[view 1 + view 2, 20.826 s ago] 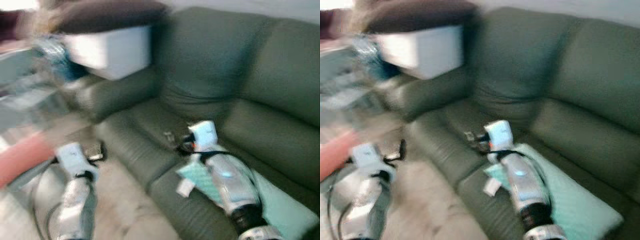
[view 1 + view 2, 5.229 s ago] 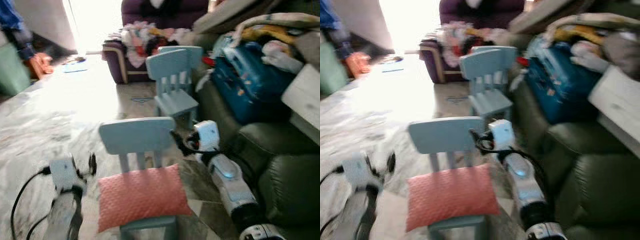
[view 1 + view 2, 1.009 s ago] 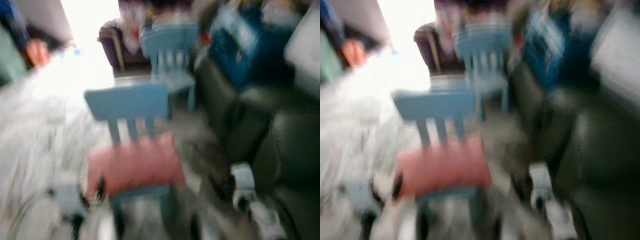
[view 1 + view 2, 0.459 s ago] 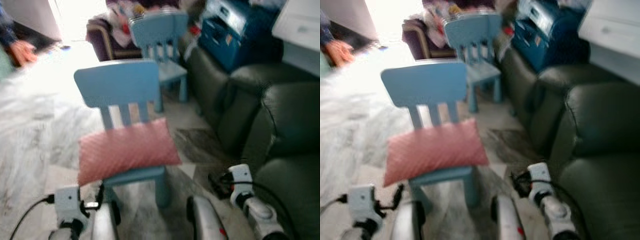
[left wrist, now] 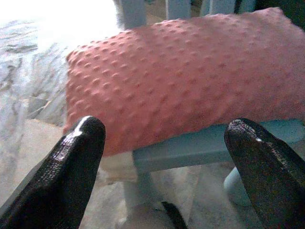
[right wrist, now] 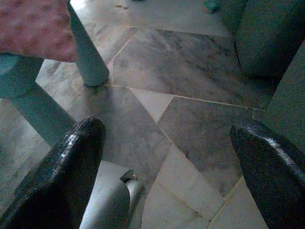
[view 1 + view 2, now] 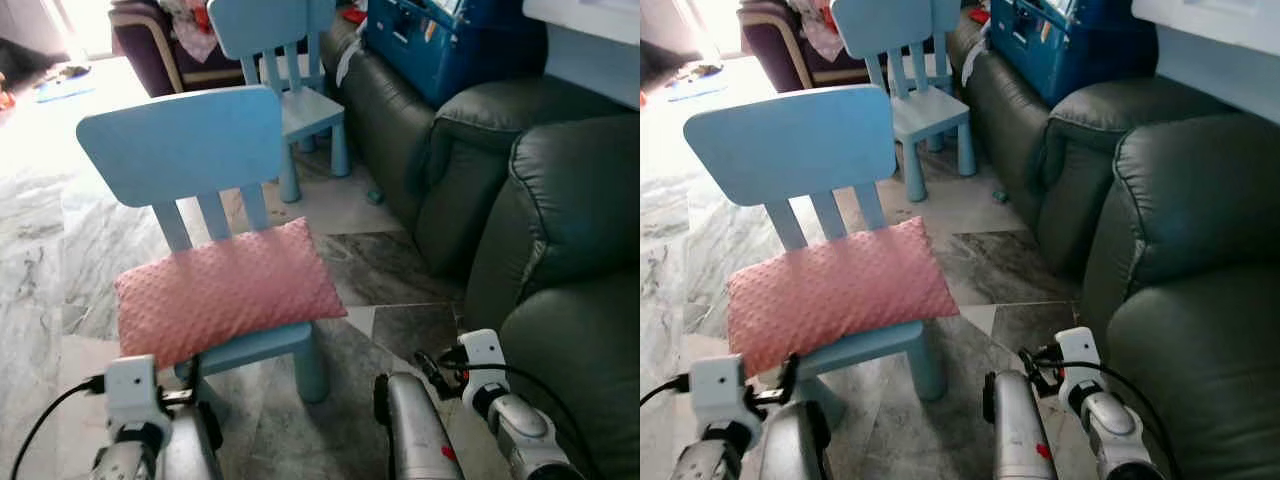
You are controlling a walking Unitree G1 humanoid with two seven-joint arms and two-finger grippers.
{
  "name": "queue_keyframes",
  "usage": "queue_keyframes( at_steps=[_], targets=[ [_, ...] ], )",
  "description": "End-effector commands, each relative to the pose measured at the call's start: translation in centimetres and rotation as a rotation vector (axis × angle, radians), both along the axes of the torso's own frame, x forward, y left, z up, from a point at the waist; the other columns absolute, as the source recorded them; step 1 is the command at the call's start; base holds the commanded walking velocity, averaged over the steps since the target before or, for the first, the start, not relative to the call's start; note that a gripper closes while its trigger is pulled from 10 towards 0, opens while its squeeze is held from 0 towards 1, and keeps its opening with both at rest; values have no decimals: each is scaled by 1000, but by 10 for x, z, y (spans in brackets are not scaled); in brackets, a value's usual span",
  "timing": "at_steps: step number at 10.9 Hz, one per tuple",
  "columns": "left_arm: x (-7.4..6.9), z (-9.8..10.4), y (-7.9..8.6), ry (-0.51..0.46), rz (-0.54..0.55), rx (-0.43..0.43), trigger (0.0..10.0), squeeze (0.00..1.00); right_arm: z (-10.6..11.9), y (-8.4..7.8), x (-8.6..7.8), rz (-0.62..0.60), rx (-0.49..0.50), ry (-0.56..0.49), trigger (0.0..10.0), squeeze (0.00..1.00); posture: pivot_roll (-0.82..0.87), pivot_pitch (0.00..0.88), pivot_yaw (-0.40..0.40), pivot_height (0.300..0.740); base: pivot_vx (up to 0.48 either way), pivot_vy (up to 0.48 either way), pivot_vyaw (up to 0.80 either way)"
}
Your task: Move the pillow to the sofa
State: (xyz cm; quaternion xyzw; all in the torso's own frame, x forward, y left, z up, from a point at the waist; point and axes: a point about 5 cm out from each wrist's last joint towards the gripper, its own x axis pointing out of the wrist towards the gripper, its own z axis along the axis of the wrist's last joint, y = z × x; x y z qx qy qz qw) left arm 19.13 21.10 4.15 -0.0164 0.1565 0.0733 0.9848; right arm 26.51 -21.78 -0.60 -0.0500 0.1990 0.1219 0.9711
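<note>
A pink dimpled pillow [image 7: 225,290] lies flat on the seat of a light blue child's chair [image 7: 180,140] straight ahead of me. My left gripper [image 5: 164,157] is open, low at the chair's front edge, with both black fingers [image 5: 76,167] spread just short of the pillow [image 5: 181,76]. My right gripper [image 6: 167,162] is open too, held low over the marble floor between the chair and the dark green sofa [image 7: 560,200]; a corner of the pillow [image 6: 33,26] and a chair leg [image 6: 88,57] lie ahead of it.
A second blue chair [image 7: 280,30] stands behind the first. A blue case [image 7: 450,40] and a white box [image 7: 590,40] lie on the sofa's far part. A purple armchair [image 7: 150,35] piled with clothes is at the back. Open floor [image 7: 370,270] separates chair and sofa.
The whole picture has shifted and sharpened as the camera dipped and came nearer the chair. Both grippers stay low and open; the pillow has not moved on the seat.
</note>
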Motion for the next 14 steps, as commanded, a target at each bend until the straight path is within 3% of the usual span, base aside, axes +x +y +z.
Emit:
queue_keyframes(
  at_steps=[1, 5, 7, 10, 11, 12, 13, 14],
  targets=[
    [-3, -1, 6, 19, 20, 19, 10000, 0, 1, 2, 1, 12, 1, -12, 10000, 0, -172, 54, 40, 445, 0, 0, 0],
    [-3, -2, 8, 22, 48, 42, 10000, 0, 2, 8, 4, 23, 4, -17, 10000, 0, -172, 57, 37, 373, 0, 0, 0],
    [0, 4, 29, -5, 158, 105, 10000, 0, 9, 7, 11, 33, 5, -49, 10000, 0, -171, 57, 36, 360, 0, 0, 0],
    [9, 22, 61, -83, 301, 167, 10000, 0, 41, 16, 33, 99, 48, -232, 10000, 0, -168, 63, 35, 360, 0, 0, 0],
    [16, 28, 73, -111, 349, 167, 10000, 0, 62, 37, 50, 157, 84, -320, 10000, 0, -164, 72, 32, 360, 0, 0, 0],
    [22, 35, 80, -141, 384, 163, 10000, 0, 102, 64, 67, 237, 127, -450, 10000, 0, -158, 81, 30, 360, 0, 0, 0],
    [32, 42, 86, -163, 411, 154, 10000, 0, 147, 97, 76, 313, 183, -543, 10000, 0, -154, 97, 29, 360, 0, 0, 0],
    [37, 49, 88, -192, 438, 137, 10000, 0, 163, 111, 79, 351, 221, -565, 10000, 0, -152, 110, 30, 360, 0, 0, 0]
  ],
)
